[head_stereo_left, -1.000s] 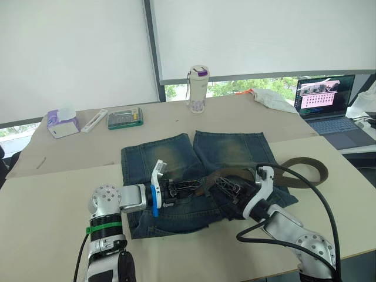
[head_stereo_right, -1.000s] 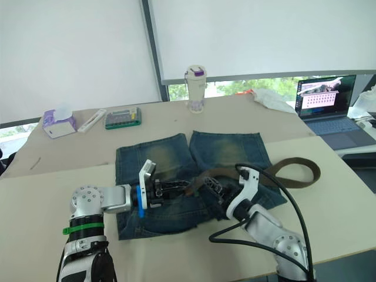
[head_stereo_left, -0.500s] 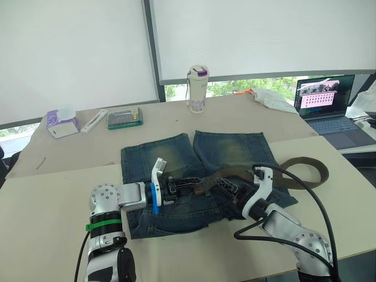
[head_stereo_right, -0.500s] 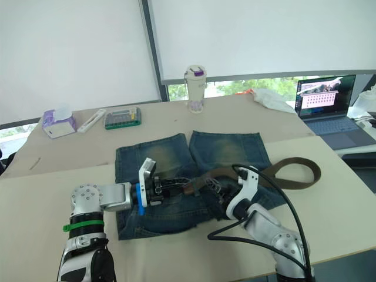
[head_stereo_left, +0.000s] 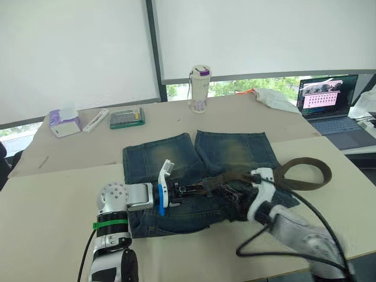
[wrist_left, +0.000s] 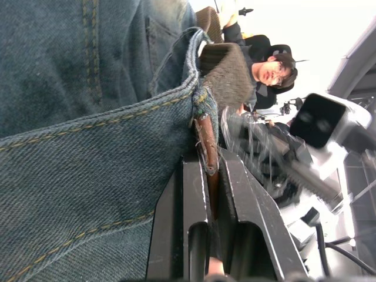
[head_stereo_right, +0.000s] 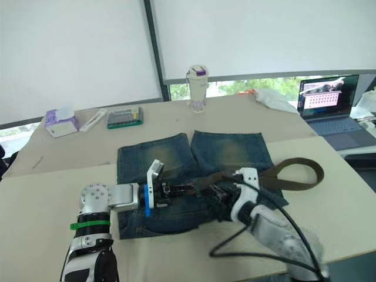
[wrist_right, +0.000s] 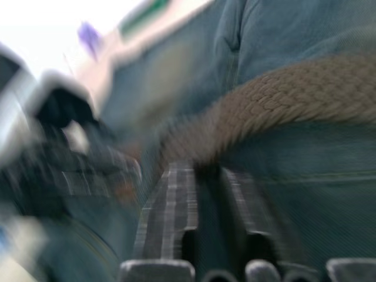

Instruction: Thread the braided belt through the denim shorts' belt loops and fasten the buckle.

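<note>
Your left gripper [wrist_left: 207, 176], pinching the brown woven belt's tip [wrist_left: 205, 138], has advanced along the blue denim shorts [head_stereo_left: 176, 155]; threading progresses. Right gripper's [head_stereo_left: 238, 197] closure: nearly shut; whether opening or closing, cannot tell.

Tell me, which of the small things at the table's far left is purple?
The tissue pack, at the far-left end; the green-topped box and the white stick lie beside it.

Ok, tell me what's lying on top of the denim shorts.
The braided belt lies across the denim shorts near the waistband, its free loop trailing off onto the table. Both grippers sit over the middle, left gripper pinching the belt end. The buckle is hidden.
</note>
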You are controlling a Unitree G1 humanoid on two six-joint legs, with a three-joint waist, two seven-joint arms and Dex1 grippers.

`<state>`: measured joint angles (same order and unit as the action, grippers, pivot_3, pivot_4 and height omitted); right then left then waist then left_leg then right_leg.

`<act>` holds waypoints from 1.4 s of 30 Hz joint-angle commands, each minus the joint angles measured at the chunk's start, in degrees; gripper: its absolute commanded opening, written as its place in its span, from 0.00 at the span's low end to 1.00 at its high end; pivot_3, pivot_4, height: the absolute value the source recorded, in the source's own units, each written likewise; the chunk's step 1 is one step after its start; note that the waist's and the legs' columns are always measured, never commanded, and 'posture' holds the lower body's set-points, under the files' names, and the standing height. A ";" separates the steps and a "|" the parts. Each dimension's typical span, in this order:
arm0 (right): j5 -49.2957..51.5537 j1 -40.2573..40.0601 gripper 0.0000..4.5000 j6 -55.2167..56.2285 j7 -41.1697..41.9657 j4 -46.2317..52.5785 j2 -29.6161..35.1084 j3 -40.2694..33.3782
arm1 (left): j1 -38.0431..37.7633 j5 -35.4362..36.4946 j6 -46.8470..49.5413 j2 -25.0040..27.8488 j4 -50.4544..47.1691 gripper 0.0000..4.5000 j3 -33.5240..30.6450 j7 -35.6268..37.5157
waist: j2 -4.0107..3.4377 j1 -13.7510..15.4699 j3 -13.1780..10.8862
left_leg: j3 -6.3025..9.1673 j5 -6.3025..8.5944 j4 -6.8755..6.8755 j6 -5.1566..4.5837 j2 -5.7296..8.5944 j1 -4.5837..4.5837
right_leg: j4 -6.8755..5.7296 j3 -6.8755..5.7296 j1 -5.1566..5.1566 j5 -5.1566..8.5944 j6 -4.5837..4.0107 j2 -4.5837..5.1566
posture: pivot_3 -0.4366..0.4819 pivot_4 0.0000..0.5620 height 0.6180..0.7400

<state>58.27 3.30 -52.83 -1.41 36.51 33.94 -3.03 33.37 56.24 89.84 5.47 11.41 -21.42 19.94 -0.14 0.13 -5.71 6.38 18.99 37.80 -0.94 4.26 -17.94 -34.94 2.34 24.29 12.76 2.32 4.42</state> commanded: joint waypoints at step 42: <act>-25.47 0.43 0.00 -18.27 8.51 -8.05 13.74 -6.97 | -3.16 0.15 -6.51 0.71 -7.29 0.00 7.39 4.54 | 0.80 1.44 -0.23 | 0.00 -0.05 0.03 0.10 -0.08 0.06 | 0.00 0.02 -0.13 -0.01 -0.02 0.04 | 0.48 0.27 1.00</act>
<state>36.18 5.40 -69.12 9.32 29.10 46.73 -5.44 29.58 56.05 84.69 6.11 6.37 -13.59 24.28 0.66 1.57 -5.94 6.39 18.94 37.84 -0.84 4.18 -17.88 -34.93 2.36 24.16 12.75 2.31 4.46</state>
